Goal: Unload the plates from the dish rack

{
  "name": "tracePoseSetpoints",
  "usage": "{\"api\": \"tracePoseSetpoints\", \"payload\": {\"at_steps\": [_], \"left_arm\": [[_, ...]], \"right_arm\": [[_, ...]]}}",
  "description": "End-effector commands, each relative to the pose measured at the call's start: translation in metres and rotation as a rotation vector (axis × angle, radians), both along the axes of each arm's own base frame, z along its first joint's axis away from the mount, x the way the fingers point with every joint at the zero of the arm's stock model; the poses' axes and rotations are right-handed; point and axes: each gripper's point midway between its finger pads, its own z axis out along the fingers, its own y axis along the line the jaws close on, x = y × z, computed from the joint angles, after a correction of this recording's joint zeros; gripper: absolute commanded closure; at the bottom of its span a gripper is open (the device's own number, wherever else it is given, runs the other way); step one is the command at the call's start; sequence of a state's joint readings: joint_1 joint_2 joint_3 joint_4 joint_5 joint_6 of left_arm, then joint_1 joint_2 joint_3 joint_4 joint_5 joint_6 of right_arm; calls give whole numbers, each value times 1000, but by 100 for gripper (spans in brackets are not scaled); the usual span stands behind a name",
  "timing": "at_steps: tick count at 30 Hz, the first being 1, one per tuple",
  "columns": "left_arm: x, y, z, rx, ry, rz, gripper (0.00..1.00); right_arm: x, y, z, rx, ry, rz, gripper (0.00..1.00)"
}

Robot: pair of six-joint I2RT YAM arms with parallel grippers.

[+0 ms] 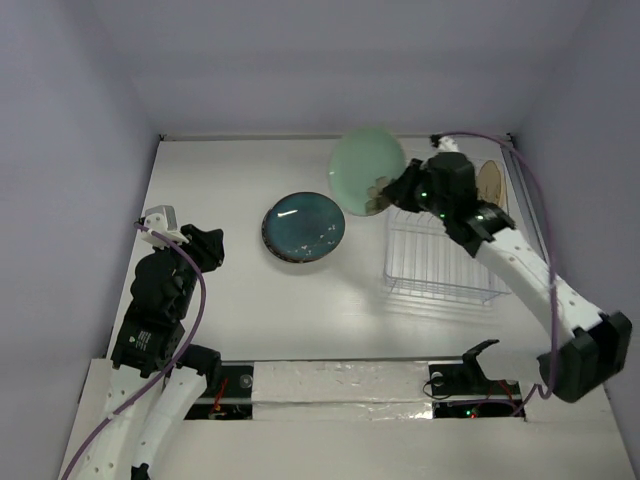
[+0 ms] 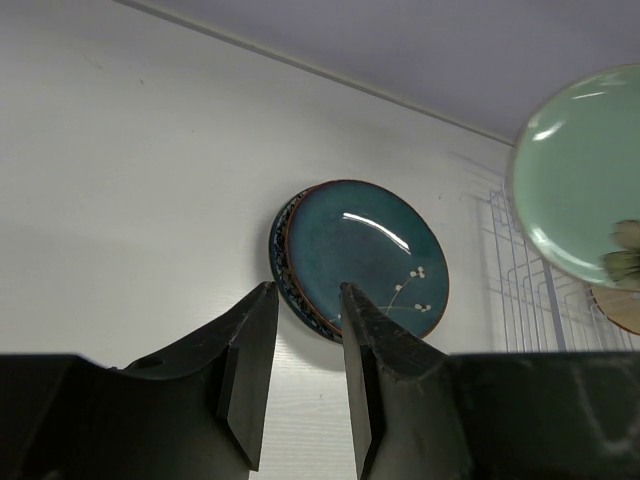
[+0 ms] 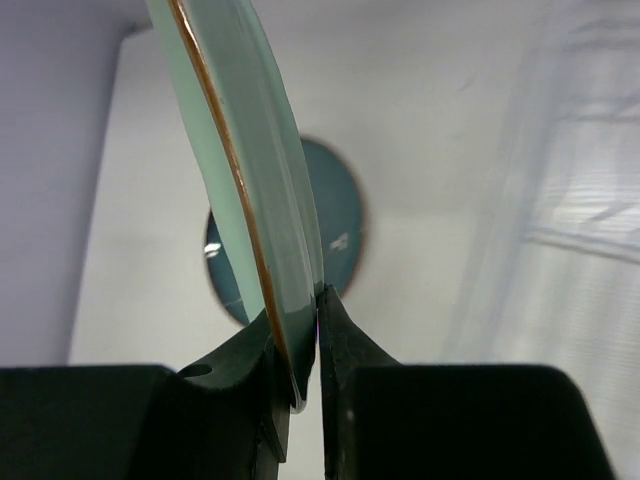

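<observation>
At dish rack (image 1: 440, 265) corner | right fingers (image 3: 245, 372) pinch pale green plate (image 1: 364, 163) rim

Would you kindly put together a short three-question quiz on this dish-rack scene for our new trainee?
1. True or false: the right hand is shut on the rim of the pale green plate, which it holds in the air.
2. Where is the dark teal plate relative to the dish rack?
A. standing in one of its slots
B. flat on the table beside it, on top of a patterned plate
C. held above it by the right hand
3. Fill in: the left hand holds nothing and its fingers are ____.

Key: 1 true; 2 B; 3 open.
</observation>
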State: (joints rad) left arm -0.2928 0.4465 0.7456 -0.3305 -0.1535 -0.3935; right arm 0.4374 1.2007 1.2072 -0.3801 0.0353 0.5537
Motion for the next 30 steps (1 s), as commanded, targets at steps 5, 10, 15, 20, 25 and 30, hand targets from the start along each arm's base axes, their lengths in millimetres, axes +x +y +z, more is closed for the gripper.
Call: {"api": "tracePoseSetpoints", "payload": {"at_steps": [5, 10, 15, 20, 25, 30], "left_arm": [[4, -3, 6, -3, -38, -14, 71], [3, -3, 7, -4, -41, -14, 71], [3, -3, 7, -2, -41, -16, 71], [3, -4, 6, -4, -39, -17, 70], [3, -1, 7, -4, -42, -6, 70], [3, -1, 7, -5, -44, -8, 70]], "right_arm": [[24, 133, 18, 444, -40, 258, 100], [38, 166, -35, 484, 77, 291, 100], [43, 171, -78, 479, 162, 268, 100], [34, 179, -115, 492, 243, 289, 100], [21, 185, -141, 468, 298, 307, 91], [13, 181, -158, 425, 334, 290, 73]]}}
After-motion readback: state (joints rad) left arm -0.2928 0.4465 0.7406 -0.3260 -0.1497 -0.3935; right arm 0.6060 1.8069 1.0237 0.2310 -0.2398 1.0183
